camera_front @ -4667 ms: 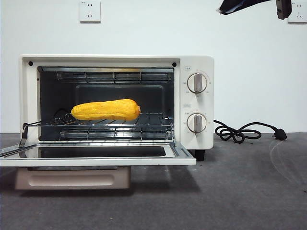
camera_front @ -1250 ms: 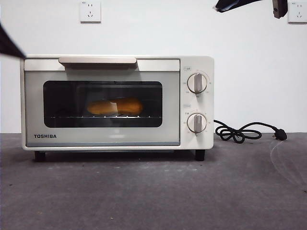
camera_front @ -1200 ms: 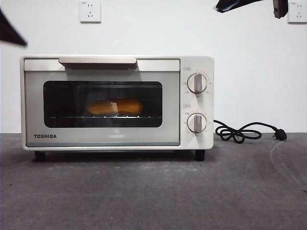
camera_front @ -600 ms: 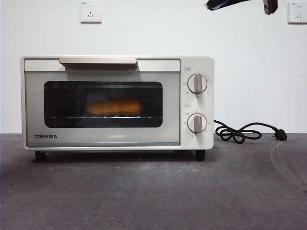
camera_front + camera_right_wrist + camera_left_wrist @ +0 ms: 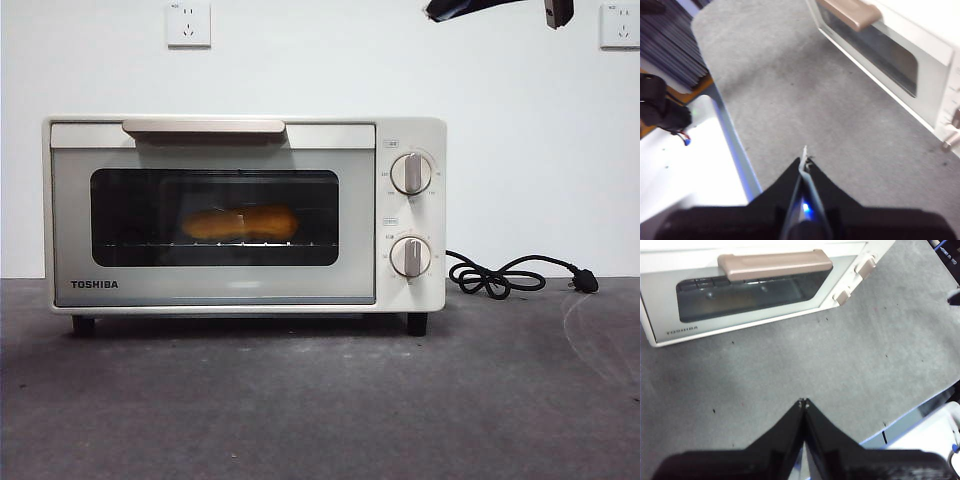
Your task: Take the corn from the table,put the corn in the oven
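Since four seconds ago the oven [image 5: 243,212] door has gone from lying open and flat to standing shut, and the dark arm tip at the top of the front view has slid a little to the left. In between, a black tip showed at the left edge of that view; it is gone now.

We see the corn [image 5: 240,222] inside the oven, lying on its side on the wire rack [image 5: 215,243], dim and orange behind the dark glass window. The beige handle [image 5: 203,126] runs along the top of the shut door, and the two knobs [image 5: 410,173] sit one above the other on the right panel. The black cord [image 5: 495,276] lies coiled on the table [image 5: 320,400] just to the right of the oven.

The corn is well apart from both grippers, with the shut door between it and them. Our left gripper [image 5: 803,402] hangs above the bare table in front of the oven, its two black jaws pressed together at the tips and holding nothing. Our right gripper [image 5: 804,161] also hangs over the table, off to the side of the oven's front, its jaws closed to a point with nothing between them.
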